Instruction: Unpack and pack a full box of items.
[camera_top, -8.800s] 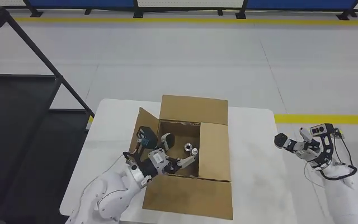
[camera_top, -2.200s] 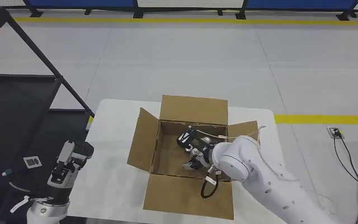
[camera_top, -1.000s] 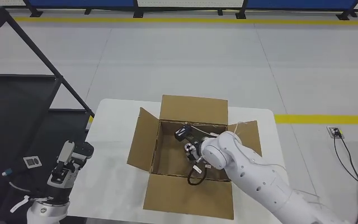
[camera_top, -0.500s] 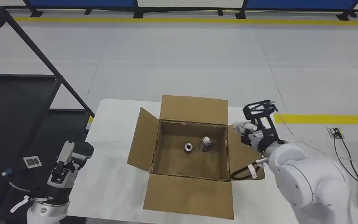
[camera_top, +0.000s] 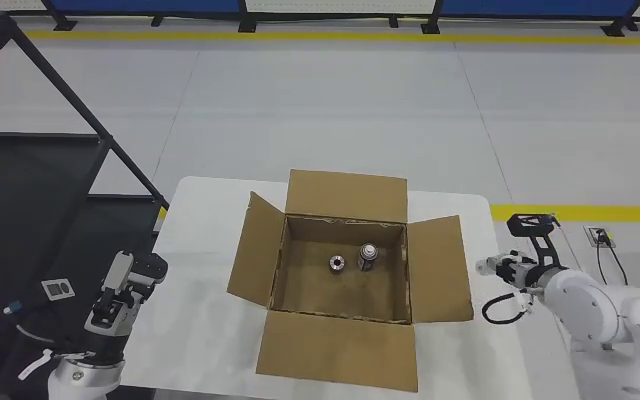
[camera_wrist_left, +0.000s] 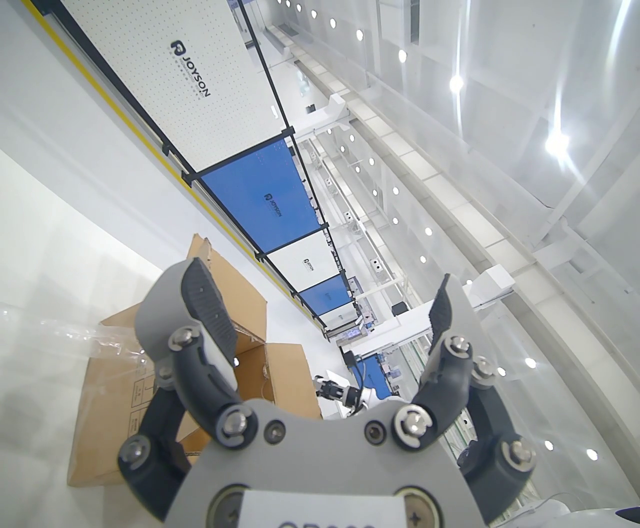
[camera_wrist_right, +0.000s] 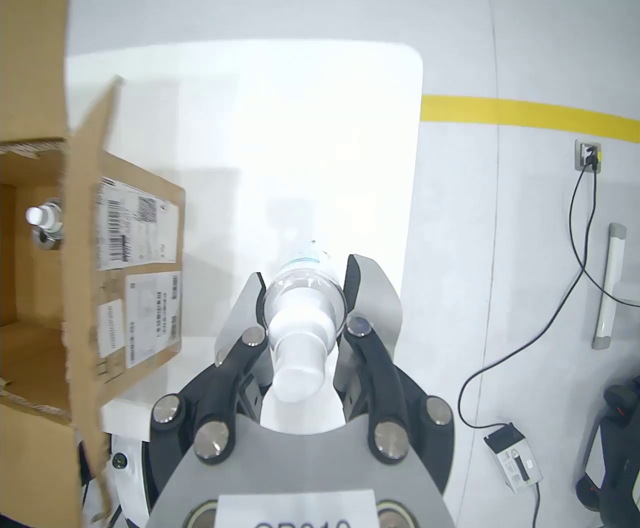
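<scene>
Standing in the middle of the desk (camera_top: 200, 230), the box (camera_top: 347, 196) is open, and all four of its flaps are folded outwards. Two things stand on its bottom, close to each other and nearer to the back wall and the right wall than to the others. One is a small bottle (camera_top: 367, 256) with a white cap, which stands upright. Just to the left of it there is a round thing (camera_top: 336, 264) that looks like metal; I cannot tell what it is. The rest of the box bottom is bare cardboard. The right claw (camera_wrist_right: 302, 285) is closed on the neck of a clear bottle (camera_wrist_right: 300, 310), also with a white cap, and the cap points back toward the wrist camera. This claw holds the clear bottle outside the box, above the right edge of the desk. It is near the right flap (camera_top: 440, 270) but apart from it, and paper labels are stuck on the box wall below that flap. The left claw (camera_wrist_left: 325, 300) is wide open and holds nothing. It is beside the left edge of the desk, well apart from the box, and it points up and over the box toward the hall ceiling.
</scene>
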